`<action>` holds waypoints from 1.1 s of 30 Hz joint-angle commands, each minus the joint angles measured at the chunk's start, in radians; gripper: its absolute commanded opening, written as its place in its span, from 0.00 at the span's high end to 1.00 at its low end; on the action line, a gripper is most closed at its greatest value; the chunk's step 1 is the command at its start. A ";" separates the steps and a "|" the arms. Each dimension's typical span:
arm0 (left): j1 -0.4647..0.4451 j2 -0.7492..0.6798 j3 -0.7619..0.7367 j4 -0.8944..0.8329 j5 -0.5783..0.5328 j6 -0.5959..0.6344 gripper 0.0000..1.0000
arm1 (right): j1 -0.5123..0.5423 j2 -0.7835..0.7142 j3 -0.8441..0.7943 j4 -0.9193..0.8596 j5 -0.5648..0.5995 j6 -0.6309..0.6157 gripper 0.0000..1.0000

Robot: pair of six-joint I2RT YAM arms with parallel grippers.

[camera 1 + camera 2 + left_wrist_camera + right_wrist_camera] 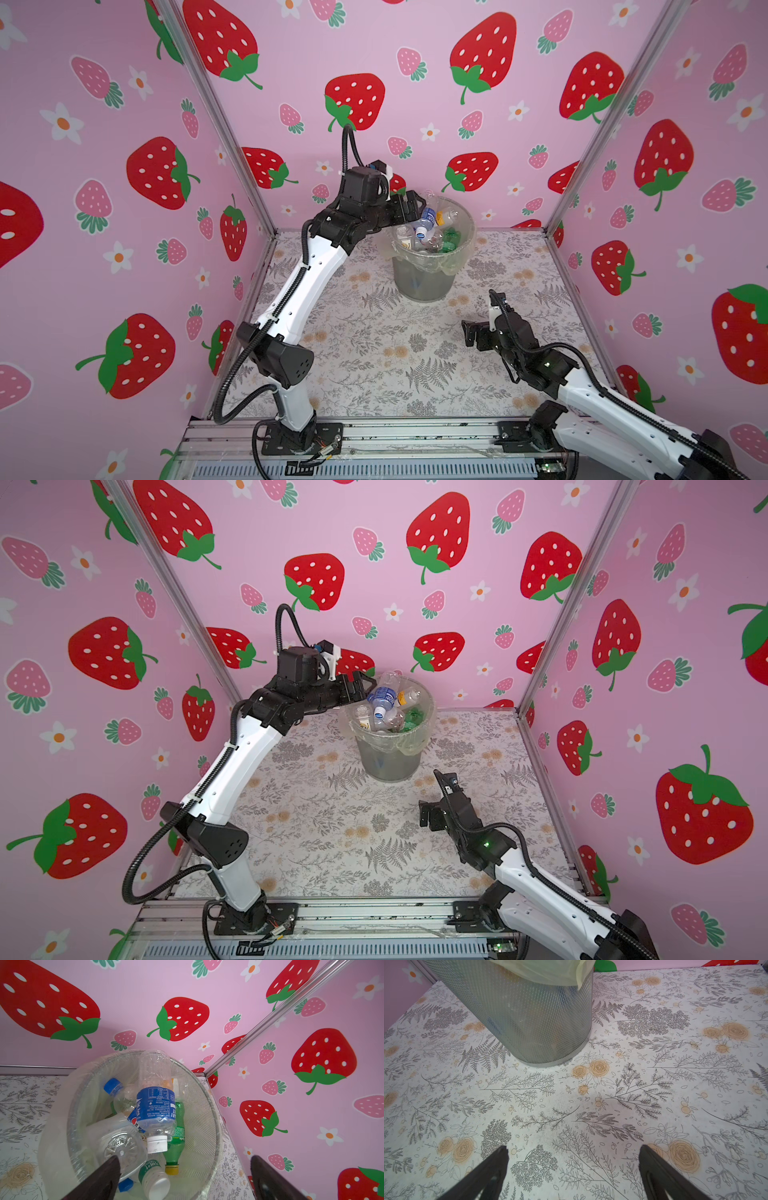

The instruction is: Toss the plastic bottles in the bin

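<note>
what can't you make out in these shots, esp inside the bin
- What lies low in the bin: covered by the upper bottles in both top views and the left wrist view; only blurred shapes through its mesh in the right wrist view.
- Bottle count: cannot tell, for that reason.
- Bin rim, right wrist view: cut off by the picture's edge.
- Blue-label bottle: its print is too small in both top views.

The walls [374, 41] are pink with red and pink strawberries and white flowers, the worktop [571, 1105] off-white with grey ferns and tan roses, the bin [539, 1022] grey mesh, and the plastic bottles [155, 1105] clear with blue labels or green with yellow caps.
</note>
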 commanded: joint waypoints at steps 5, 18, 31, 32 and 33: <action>0.009 -0.126 -0.079 0.010 -0.046 0.057 0.01 | -0.016 0.021 0.014 0.025 -0.002 -0.018 0.01; 0.083 -0.343 -0.410 0.025 -0.137 0.111 0.01 | -0.034 0.033 0.014 0.037 -0.027 -0.024 0.01; 0.192 -0.496 -0.705 0.035 -0.211 0.128 0.01 | -0.057 0.032 0.015 0.033 -0.038 -0.031 0.01; 0.197 -0.504 -0.728 0.040 -0.219 0.131 0.01 | -0.060 0.035 0.016 0.033 -0.038 -0.033 0.01; 0.200 -0.510 -0.748 0.047 -0.226 0.132 0.01 | -0.064 0.035 0.018 0.033 -0.039 -0.035 0.01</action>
